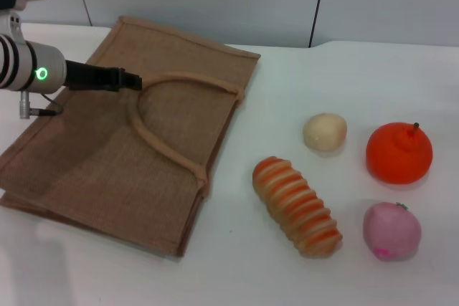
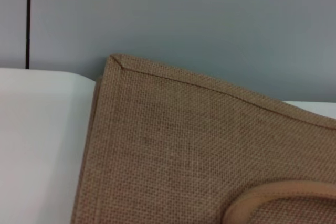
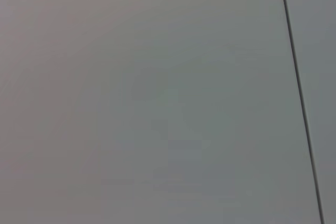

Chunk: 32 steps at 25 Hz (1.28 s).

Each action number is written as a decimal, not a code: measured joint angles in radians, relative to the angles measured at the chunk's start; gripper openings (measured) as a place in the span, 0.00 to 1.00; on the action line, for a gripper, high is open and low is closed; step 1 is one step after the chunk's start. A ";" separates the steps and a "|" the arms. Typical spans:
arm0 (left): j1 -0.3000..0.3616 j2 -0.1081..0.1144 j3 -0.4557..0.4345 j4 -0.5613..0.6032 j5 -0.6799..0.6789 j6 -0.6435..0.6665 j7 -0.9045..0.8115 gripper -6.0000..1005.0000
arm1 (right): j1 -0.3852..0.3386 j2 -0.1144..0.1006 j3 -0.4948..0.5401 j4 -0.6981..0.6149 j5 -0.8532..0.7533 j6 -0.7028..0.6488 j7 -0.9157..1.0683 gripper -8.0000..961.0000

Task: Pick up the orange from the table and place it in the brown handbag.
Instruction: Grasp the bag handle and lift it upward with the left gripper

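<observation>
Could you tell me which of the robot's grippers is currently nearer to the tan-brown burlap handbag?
Left. The left gripper is over the tan-brown burlap handbag, its tip at the looped light-brown handle. The right gripper is not in view; its wrist camera shows only a grey wall.

White left arm (image 1: pixel 29 62) — green light, seemingly black jaws

On your counter (image 1: pixel 401 69) you have one brown handbag (image 1: pixel 107 163), one orange (image 1: pixel 399 153), one pink fruit (image 1: pixel 391 231), one striped bread roll (image 1: pixel 296 205), one pale round bun (image 1: pixel 324 132).
</observation>
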 joint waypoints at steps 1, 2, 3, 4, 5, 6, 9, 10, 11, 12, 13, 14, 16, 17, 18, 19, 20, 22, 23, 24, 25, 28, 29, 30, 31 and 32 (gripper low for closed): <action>-0.001 0.000 0.000 -0.003 0.000 0.002 0.002 0.52 | 0.000 0.000 0.000 0.000 0.000 0.000 0.000 0.73; -0.002 0.000 0.000 -0.006 0.000 0.003 0.004 0.52 | 0.001 0.001 -0.001 0.001 0.000 0.000 0.000 0.73; -0.002 0.000 0.000 -0.009 0.000 0.006 0.005 0.52 | 0.001 0.001 -0.001 0.001 0.000 0.000 0.000 0.73; -0.002 0.000 0.000 -0.011 0.000 0.009 0.005 0.52 | 0.001 0.001 -0.001 0.002 0.000 0.000 0.000 0.73; -0.003 -0.001 0.000 -0.013 0.000 0.012 0.005 0.52 | 0.001 0.001 -0.002 0.002 0.000 0.000 0.000 0.73; -0.003 -0.002 0.000 -0.013 0.000 0.014 0.005 0.52 | 0.001 0.001 -0.002 0.002 0.000 0.000 0.001 0.73; -0.003 -0.003 0.000 -0.017 0.000 0.021 0.008 0.52 | 0.001 0.001 -0.002 0.003 0.000 0.000 0.001 0.73; -0.003 -0.003 0.000 -0.023 0.000 0.028 0.010 0.52 | 0.001 0.001 -0.002 0.004 0.000 0.000 0.001 0.73; -0.003 -0.003 0.000 -0.030 0.000 0.035 0.014 0.52 | 0.001 0.001 -0.002 0.004 0.000 0.000 0.001 0.73; -0.004 -0.003 0.001 -0.038 0.000 0.043 0.018 0.52 | 0.002 0.001 -0.002 0.004 0.000 0.000 0.001 0.73; -0.005 -0.003 0.003 -0.045 0.000 0.049 0.024 0.52 | 0.003 0.001 -0.003 0.005 0.000 0.000 0.001 0.73; -0.007 -0.003 0.012 -0.054 0.000 0.057 0.029 0.52 | 0.003 0.001 -0.003 0.005 0.000 0.000 0.001 0.73; -0.010 -0.004 0.034 -0.065 0.001 0.072 0.032 0.52 | 0.005 0.001 -0.005 0.005 0.000 0.000 0.001 0.73; -0.011 -0.004 0.050 -0.071 0.001 0.085 0.033 0.52 | 0.005 0.002 -0.005 0.005 0.000 0.000 0.001 0.73; -0.013 -0.005 0.066 -0.078 0.001 0.099 0.033 0.52 | 0.006 0.002 -0.006 0.005 0.000 0.000 0.001 0.73; -0.014 -0.006 0.076 -0.082 0.001 0.111 0.032 0.52 | 0.006 0.002 -0.006 0.004 0.000 0.000 0.001 0.73; -0.015 -0.006 0.084 -0.086 0.001 0.121 0.032 0.52 | 0.007 0.003 -0.007 0.004 0.000 0.000 0.001 0.73; -0.015 -0.007 0.090 -0.090 0.001 0.131 0.032 0.52 | 0.008 0.003 -0.007 0.005 0.000 0.000 0.001 0.73; -0.015 -0.007 0.090 -0.090 0.001 0.133 0.033 0.52 | 0.008 0.003 -0.008 0.005 0.000 0.000 0.001 0.73; -0.015 -0.007 0.091 -0.091 0.001 0.135 0.034 0.52 | 0.008 0.003 -0.008 0.005 0.000 0.000 0.001 0.73; -0.015 -0.007 0.091 -0.091 0.001 0.139 0.036 0.52 | 0.009 0.003 -0.008 0.005 0.000 0.000 0.001 0.73; -0.015 -0.008 0.091 -0.091 0.002 0.147 0.046 0.52 | 0.009 0.003 -0.008 0.005 0.000 0.000 0.001 0.73; -0.015 -0.008 0.091 -0.091 0.002 0.148 0.049 0.52 | 0.009 0.003 -0.008 0.005 0.000 0.000 0.001 0.73; -0.016 -0.009 0.092 -0.093 0.002 0.148 0.052 0.52 | 0.009 0.003 -0.008 0.005 0.000 0.000 0.001 0.73; -0.018 -0.009 0.092 -0.097 0.002 0.149 0.055 0.52 | 0.009 0.003 -0.008 0.006 0.000 0.000 0.001 0.73; -0.021 -0.009 0.092 -0.101 0.002 0.151 0.057 0.52 | 0.009 0.003 -0.008 0.006 0.000 0.000 0.001 0.73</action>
